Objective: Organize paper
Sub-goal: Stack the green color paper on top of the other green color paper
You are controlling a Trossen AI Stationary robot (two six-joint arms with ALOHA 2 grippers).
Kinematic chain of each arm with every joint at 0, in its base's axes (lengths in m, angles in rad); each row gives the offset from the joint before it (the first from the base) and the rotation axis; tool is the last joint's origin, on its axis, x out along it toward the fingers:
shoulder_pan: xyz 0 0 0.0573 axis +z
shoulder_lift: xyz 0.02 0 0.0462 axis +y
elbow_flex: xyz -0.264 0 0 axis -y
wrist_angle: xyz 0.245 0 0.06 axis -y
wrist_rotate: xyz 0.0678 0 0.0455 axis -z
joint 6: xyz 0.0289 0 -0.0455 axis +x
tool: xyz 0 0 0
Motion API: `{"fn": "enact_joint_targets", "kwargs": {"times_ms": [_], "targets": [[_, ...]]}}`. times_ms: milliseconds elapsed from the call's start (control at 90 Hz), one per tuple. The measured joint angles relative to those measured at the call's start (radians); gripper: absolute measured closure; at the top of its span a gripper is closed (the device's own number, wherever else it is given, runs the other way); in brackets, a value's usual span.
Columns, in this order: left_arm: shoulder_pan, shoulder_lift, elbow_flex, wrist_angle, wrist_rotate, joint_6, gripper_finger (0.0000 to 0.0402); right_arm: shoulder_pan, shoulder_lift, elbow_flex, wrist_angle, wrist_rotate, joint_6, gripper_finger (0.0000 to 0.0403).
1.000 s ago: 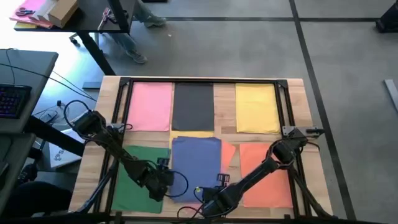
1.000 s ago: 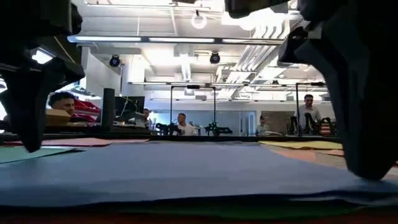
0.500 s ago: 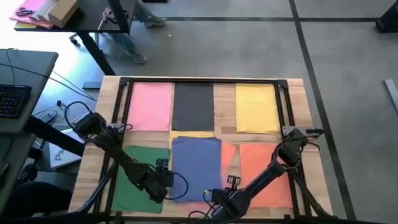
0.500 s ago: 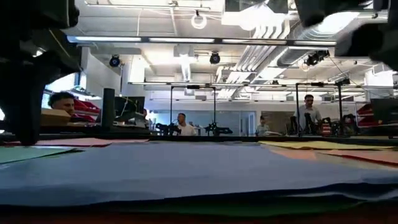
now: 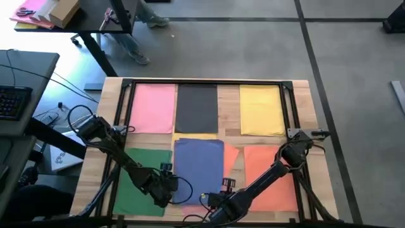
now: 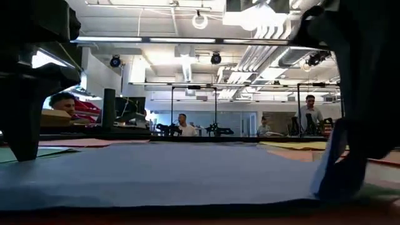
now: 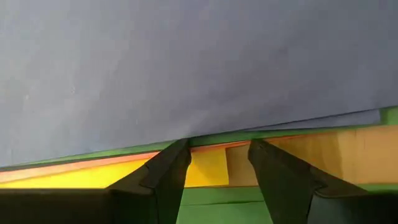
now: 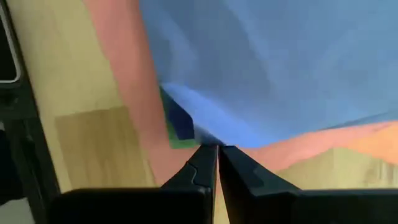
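Note:
Pink (image 5: 153, 107), dark grey (image 5: 197, 107) and yellow (image 5: 261, 109) paper sheets lie flat along the far side. Green (image 5: 140, 180) and orange (image 5: 272, 177) sheets lie near. Between them a blue sheet (image 5: 199, 164) tops a small pile. My left gripper (image 5: 166, 188) stands open at the blue sheet's near left edge (image 7: 186, 134), its fingertips low over the green sheet. My right gripper (image 5: 212, 199) is shut on the blue sheet's near right part. My left gripper: whether its fingertips (image 7: 177, 158) touch the blue sheet or the layers under it cannot be told. My right gripper pinches the blue sheet's near edge (image 8: 208, 134) by its right corner between its two fingers, coming from the near side. That corner (image 6: 334, 169) curls up off the pile; the rest of the sheet lies flat.
Under the blue sheet, edges of yellow (image 5: 201, 135), orange (image 5: 233, 157) and pink (image 5: 197, 206) sheets stick out. A black frame (image 5: 202, 82) runs round the wooden table. A desk with a keyboard (image 5: 12, 101) stands to the left; people sit in the room beyond.
My right gripper has risen off the blue sheet, swung slightly toward the table's right edge, then come back down at the sheet's near right corner. That corner now stands curled up from the pile, while the rest of the sheet has stayed flat.

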Motion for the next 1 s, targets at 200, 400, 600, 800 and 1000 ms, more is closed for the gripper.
{"fn": "enact_joint_targets", "kwargs": {"times_ms": [200, 400, 600, 800, 1000], "targets": [[0.000, 0.000, 0.000, 0.001, 0.002, 0.001, 0.0234, 0.040, 0.000, 0.007, 0.014, 0.134, -0.141, 0.0402], [0.000, 0.001, 0.000, 0.001, 0.002, 0.001, 0.0234, 0.069, 0.000, -0.015, -0.021, 0.124, -0.157, 0.0355], [-0.001, 0.001, -0.001, 0.002, -0.007, 0.002, 0.0234, 0.068, 0.000, -0.059, 0.001, 0.050, -0.159, 0.0293], [-0.001, 0.002, -0.001, 0.002, -0.011, 0.009, 0.0234, 0.050, 0.000, -0.070, 0.064, 0.059, -0.167, 0.0284], [-0.001, 0.002, -0.001, 0.002, -0.012, 0.011, 0.0234, 0.034, 0.000, -0.042, 0.109, 0.078, -0.186, 0.0284]]}}
